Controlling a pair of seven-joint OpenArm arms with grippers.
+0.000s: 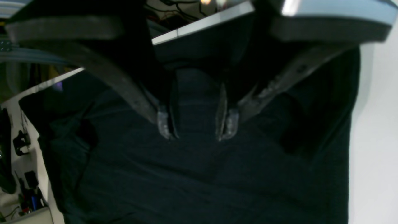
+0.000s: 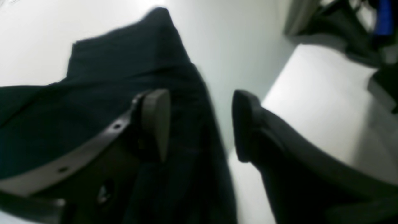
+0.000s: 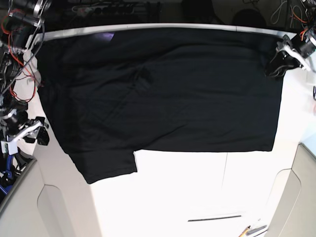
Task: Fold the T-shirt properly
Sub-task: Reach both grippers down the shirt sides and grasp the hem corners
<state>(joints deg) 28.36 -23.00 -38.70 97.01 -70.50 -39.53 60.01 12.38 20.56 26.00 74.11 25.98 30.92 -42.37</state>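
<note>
The black T-shirt (image 3: 163,89) lies spread flat, plain side up, over the far half of the white table (image 3: 197,187). A sliver of purple print (image 3: 106,35) shows at its far edge. My left gripper (image 3: 277,61) is at the shirt's far right corner. In the left wrist view its fingertips (image 1: 164,124) are apart and empty above the black cloth (image 1: 197,99). My right gripper (image 3: 33,132) is by the shirt's left edge near a sleeve (image 3: 106,165). In the right wrist view it (image 2: 200,124) is open above the cloth's edge (image 2: 124,68).
A thin black rod (image 3: 215,217) and pencils (image 3: 252,230) lie near the table's front right. Wires and arm hardware (image 3: 17,39) crowd the far left. The table's far edge (image 3: 197,25) runs just behind the shirt.
</note>
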